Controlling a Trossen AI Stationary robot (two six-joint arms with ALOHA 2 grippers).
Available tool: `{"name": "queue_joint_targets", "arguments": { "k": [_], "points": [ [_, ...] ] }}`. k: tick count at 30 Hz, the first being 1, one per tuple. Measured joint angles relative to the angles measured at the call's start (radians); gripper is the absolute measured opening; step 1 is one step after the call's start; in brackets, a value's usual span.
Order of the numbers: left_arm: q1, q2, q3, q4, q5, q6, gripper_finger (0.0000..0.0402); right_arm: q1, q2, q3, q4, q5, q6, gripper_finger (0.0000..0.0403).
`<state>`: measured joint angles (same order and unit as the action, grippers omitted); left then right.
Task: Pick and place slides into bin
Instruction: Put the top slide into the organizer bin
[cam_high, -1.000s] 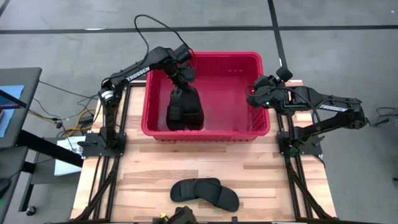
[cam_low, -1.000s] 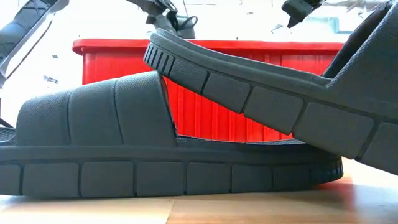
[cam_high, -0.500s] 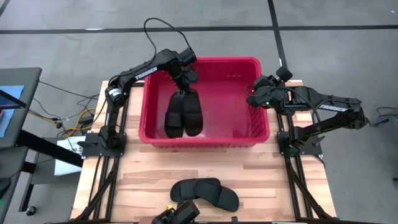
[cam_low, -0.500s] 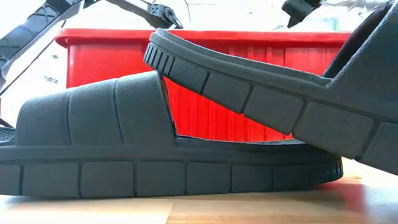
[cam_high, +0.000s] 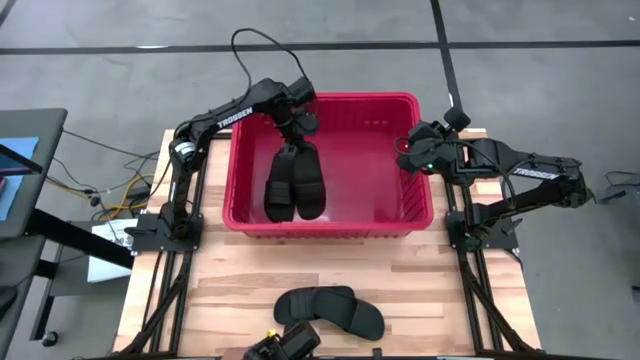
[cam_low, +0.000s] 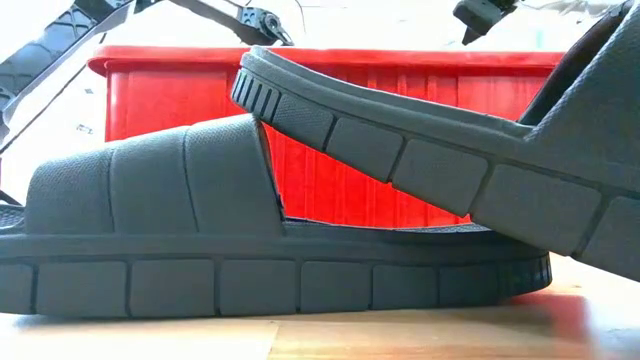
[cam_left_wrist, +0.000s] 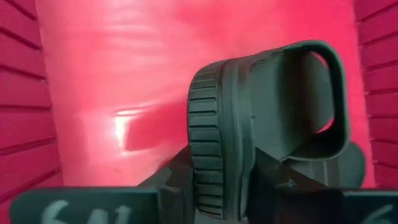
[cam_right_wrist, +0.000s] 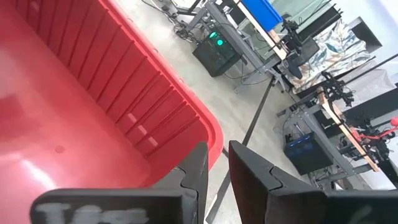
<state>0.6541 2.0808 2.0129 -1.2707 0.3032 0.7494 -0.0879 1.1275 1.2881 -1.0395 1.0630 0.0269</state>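
The red bin (cam_high: 330, 215) stands at the table's far middle. Inside it, two black slides (cam_high: 295, 185) lie side by side, one turned onto its edge (cam_left_wrist: 208, 155). My left gripper (cam_high: 293, 135) reaches down into the bin and is shut on their far end. My right gripper (cam_high: 412, 150) hovers by the bin's right rim (cam_right_wrist: 208, 134), its fingers a narrow gap apart with nothing between them. Two more slides (cam_high: 330, 310) lie crossed near the table's front edge, and in the low view one (cam_low: 420, 150) leans on the other (cam_low: 150, 240). My left gripper pinches the far end of the slides between its two fingers (cam_left_wrist: 177, 180), at the ribbed sole edge (cam_left_wrist: 208, 186). The fingers come steeply from above, slanting down. Whether one slide or both sit in the pinch I cannot tell. The slides slope down from the fingers toward the bin's floor.
The bin's ribbed walls (cam_left_wrist: 25, 93) close in on either side of the left gripper. Bare wooden tabletop (cam_high: 240, 275) lies between the bin and the two near slides. A dark object (cam_high: 285, 348) pokes in at the table's front edge.
My left gripper has sunk into the bin with the two slides. They hung steeply before and now stretch out longer toward the bin's near wall. The bin has shifted a little toward the table's near left. Nothing has moved in the last half second.
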Motion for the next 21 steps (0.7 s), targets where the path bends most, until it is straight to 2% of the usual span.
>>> {"name": "queue_joint_targets", "arguments": {
  "k": [3,21],
  "points": [
    [-0.003,0.0,0.0,0.003,-0.03,0.0,0.0093,0.0,0.0,0.0,0.0,0.0,0.0,0.0056],
    [-0.008,0.0,0.0,0.038,-0.037,0.016,0.01,0.0,0.0,0.0,0.0,0.0,0.0,0.0056]
  ]
}}
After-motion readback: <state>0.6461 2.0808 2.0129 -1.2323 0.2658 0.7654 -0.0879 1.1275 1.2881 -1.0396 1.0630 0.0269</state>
